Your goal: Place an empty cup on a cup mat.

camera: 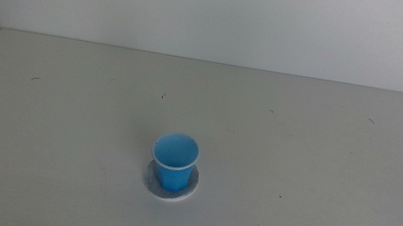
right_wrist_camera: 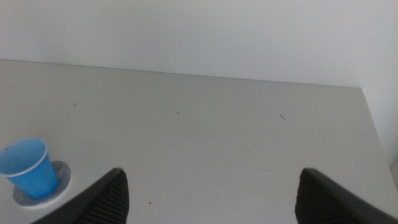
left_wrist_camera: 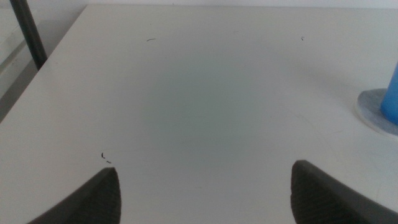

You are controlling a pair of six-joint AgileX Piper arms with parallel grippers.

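Two grippers, both wide open and empty, held apart from everything. Left gripper (left_wrist_camera: 205,186) hangs over bare table (camera: 61,105), well clear of the cup. Cup (camera: 175,161) stands upright on the mat (camera: 169,190), mid-table, nothing inside. Right gripper (right_wrist_camera: 211,196) hangs off to the cup's other side.

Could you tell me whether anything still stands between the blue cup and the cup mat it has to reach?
Nothing does: the small bright blue disposable cup already stands upright on the flat round speckled grey cup mat, with both grippers open and away from it.
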